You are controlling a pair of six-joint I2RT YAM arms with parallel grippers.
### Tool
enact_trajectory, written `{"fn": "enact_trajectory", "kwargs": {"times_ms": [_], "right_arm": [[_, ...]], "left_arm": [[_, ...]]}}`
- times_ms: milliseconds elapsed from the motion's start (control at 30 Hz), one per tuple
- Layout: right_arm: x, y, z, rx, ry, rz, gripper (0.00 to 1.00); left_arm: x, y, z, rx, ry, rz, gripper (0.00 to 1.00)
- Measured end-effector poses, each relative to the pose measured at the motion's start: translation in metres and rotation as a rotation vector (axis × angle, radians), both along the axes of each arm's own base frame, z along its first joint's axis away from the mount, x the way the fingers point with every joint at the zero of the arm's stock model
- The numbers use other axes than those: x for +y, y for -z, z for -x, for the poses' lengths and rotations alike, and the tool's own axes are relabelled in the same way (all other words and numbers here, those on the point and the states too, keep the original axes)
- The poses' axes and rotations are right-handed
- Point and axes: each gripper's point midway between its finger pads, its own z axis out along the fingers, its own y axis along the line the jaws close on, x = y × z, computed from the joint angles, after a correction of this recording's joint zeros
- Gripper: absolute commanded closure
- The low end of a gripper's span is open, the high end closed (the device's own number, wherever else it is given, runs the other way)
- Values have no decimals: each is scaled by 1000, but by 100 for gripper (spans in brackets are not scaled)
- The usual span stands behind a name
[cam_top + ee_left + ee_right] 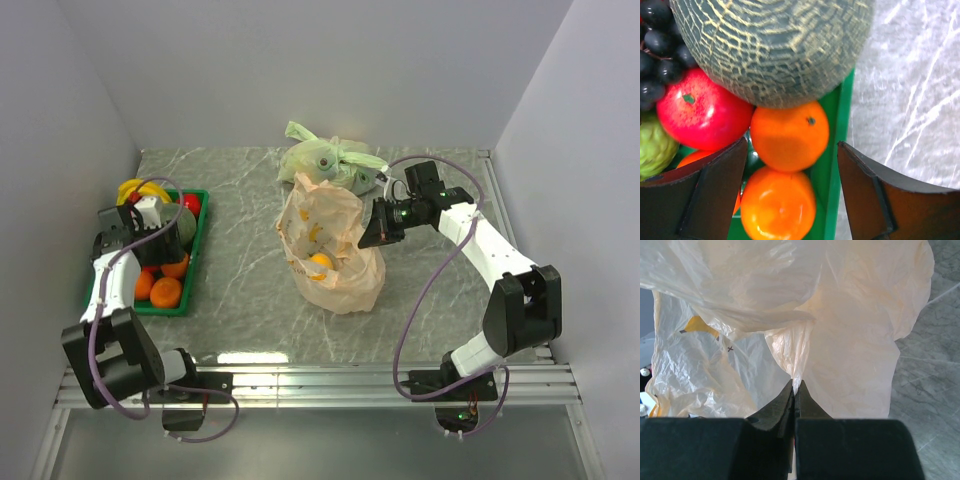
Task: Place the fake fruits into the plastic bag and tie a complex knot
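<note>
Grey marbled tabletop [250,300], white walls on three sides.

Risk 1: left gripper [792,150] stands wide open over the packed green tray [832,160], nothing gripped. Likely target is the upper orange [789,135], wedged under the melon [775,45] and touching the red apple [702,115] and the lower orange [777,205]. The table-side finger [880,200] looks to be outside the tray wall, so closing as-is could clamp the rim or squirt the glossy orange out sideways. Melon may roll once the fruit under it goes. Dark grapes [657,45] sit at the far corner, not in the way.

Risk 2: right gripper [795,387] is closed on the plastic bag [855,340], pinching only a thin fold of film. A tug could slip or tear it, and the mouth would sag shut. Can't tell how wide the mouth gapes.

Bag look: thin, translucent peach-orange, v. crinkled, yellow banana prints. It stands mid-table, lifted on its right side, w/ one orange fruit [321,261] showing through the open mouth. No knot visible. A pale green bag [325,160], already tied, lies just behind it. Banana [135,188] is at the tray's far end.
</note>
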Motion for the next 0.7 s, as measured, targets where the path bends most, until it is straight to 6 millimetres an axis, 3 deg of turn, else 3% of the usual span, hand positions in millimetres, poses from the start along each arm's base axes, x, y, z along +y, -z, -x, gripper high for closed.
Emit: {"fn": "enact_trajectory", "kwargs": {"times_ms": [300, 700], "right_arm": [[0, 0, -1, -3, 0, -1, 100], [0, 1, -1, 1, 0, 0, 100]], "left_arm": [[4, 31, -8, 59, -37, 39, 24], [5, 41, -18, 50, -30, 32, 16]]}}
